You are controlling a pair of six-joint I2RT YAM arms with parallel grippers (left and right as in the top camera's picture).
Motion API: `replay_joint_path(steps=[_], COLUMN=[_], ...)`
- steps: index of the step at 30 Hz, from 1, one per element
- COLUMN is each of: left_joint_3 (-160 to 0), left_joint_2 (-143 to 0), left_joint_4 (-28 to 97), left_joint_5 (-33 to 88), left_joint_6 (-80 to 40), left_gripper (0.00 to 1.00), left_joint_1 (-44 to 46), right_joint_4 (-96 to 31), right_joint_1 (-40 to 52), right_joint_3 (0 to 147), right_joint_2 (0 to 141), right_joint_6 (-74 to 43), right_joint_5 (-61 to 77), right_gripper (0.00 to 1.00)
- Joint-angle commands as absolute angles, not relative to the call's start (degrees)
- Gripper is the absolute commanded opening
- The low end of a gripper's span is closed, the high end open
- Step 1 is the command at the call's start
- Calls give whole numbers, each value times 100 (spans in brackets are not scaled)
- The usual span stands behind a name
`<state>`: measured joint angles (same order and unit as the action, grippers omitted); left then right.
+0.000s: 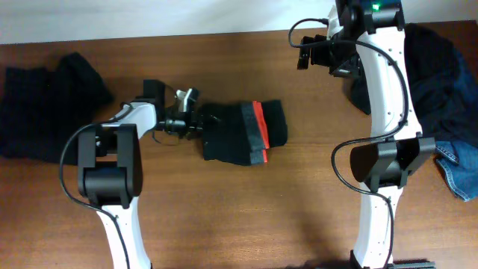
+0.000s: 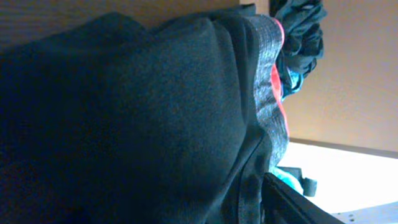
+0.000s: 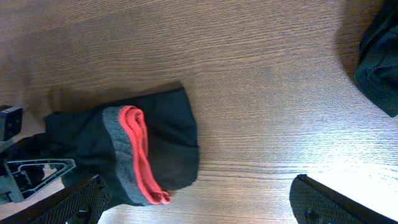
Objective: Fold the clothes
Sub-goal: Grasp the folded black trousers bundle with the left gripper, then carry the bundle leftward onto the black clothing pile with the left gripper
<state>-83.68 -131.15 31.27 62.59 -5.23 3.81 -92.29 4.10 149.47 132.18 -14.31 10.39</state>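
Fabric of this kind is light, limp and has no stiffness of its own, so the folded dark garment (image 1: 243, 133) with the red-and-grey band (image 1: 259, 131) will probably sag and come unfolded if it is lifted by one corner. A hold on a doubled edge, on two corners at once, or a flat sliding push along the wood looks the safer choice. It lies near the middle of the table (image 1: 224, 217), well apart from the black heap (image 1: 45, 97) at the left end and from the dark pile (image 1: 437, 75) with the blue jeans (image 1: 457, 170) at the right end. The left gripper (image 1: 199, 124) sits at the garment's left edge, touching it. Cloth fills its wrist view, and its jaws are still partly open and closing, not yet pinching the cloth. The right gripper (image 3: 196, 190) hangs over the far side of the table, to the right of the garment, its jaws spread wide with nothing between them. The heaps look tangled, perhaps heavier where denim is involved, and would likely need a grip at a waistband or hem to be drawn out flat.
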Motion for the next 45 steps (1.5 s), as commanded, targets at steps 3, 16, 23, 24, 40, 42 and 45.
replay_joint_path(steps=[3, 16, 23, 24, 40, 42, 45], left_joint_3=[-8320, -8573, -9649, -9863, -12656, -12735, -12735], left_joint_2=[-13220, -13209, -13198, -13198, -13198, -13198, -13198], left_joint_4=[3055, 2919, 3439, 3520, 4132, 4156, 4209], left_joint_5=[6066, 6064, 6018, 6016, 4963, 4965, 4967], left_joint_6=[-751, -985, -985, -985, -1479, -1573, -1723], left_gripper=[64, 0, 0, 0, 0, 0, 0], left_joint_1=[563, 362, -27, -89, -720, -913, -1190], right_joint_4=[-9216, -9264, -9264, -9266, -9292, -9310, -9312], right_joint_1=[405, 405, 405, 405, 405, 405, 405], right_joint_3=[15045, 15045, 15045, 15045, 15045, 15045, 15045], right_joint_2=[13172, 13172, 13172, 13172, 13172, 13172, 13172], right_joint_6=[-1369, -1238, -1240, -1240, -1219, -1216, -1133], right_joint_5=[987, 985, 987, 987, 985, 985, 987], right_gripper=[99, 99, 99, 99, 99, 99, 99])
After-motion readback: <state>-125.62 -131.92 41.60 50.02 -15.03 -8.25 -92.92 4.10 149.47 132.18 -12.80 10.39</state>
